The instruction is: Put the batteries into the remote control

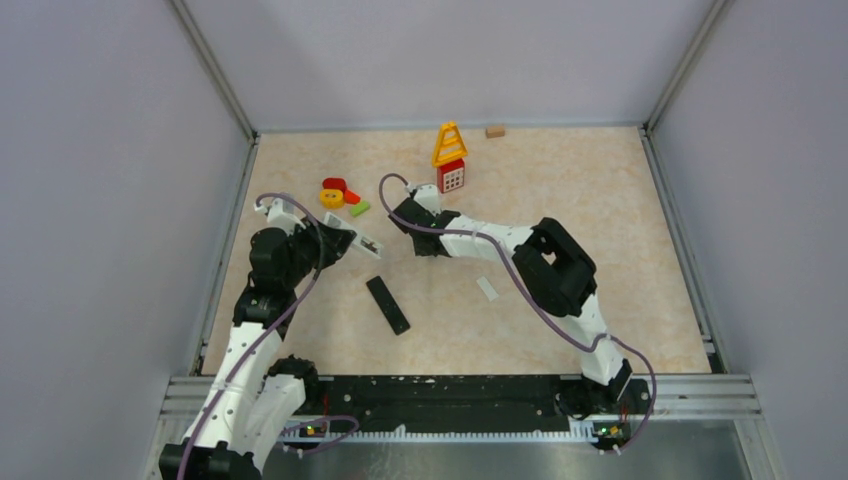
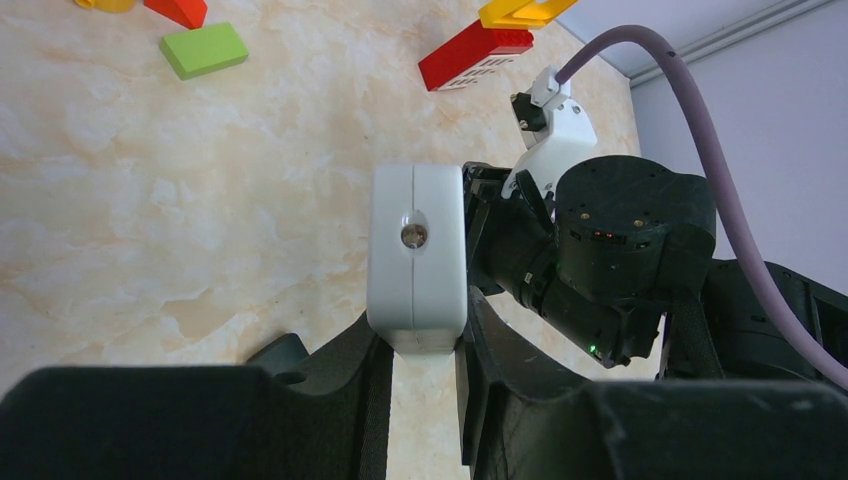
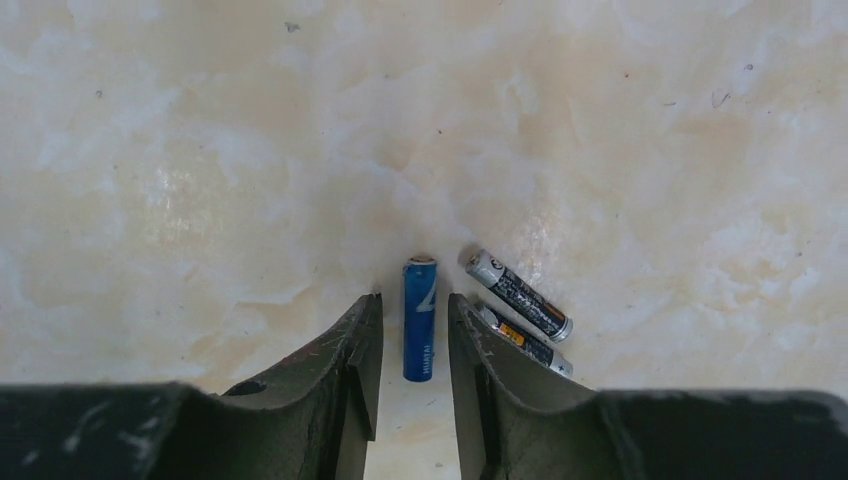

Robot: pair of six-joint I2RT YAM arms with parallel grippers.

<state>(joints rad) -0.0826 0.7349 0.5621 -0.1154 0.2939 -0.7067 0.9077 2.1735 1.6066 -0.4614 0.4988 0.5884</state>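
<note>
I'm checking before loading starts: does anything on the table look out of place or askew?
Nothing spilled or damaged. Toy blocks clutter the far side. Two dark batteries lie askew beside the blue battery, one partly hidden behind a right gripper finger.

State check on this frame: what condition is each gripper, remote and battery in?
Left gripper: shut on the white remote.
White remote: clamped in the left gripper, end toward the camera.
Right gripper: open, jaws straddling the blue battery.
Blue battery: flat on the table, not gripped.
Two dark batteries: flat on the table beside it, loose.
Black slab: flat on the table, untouched.
</note>
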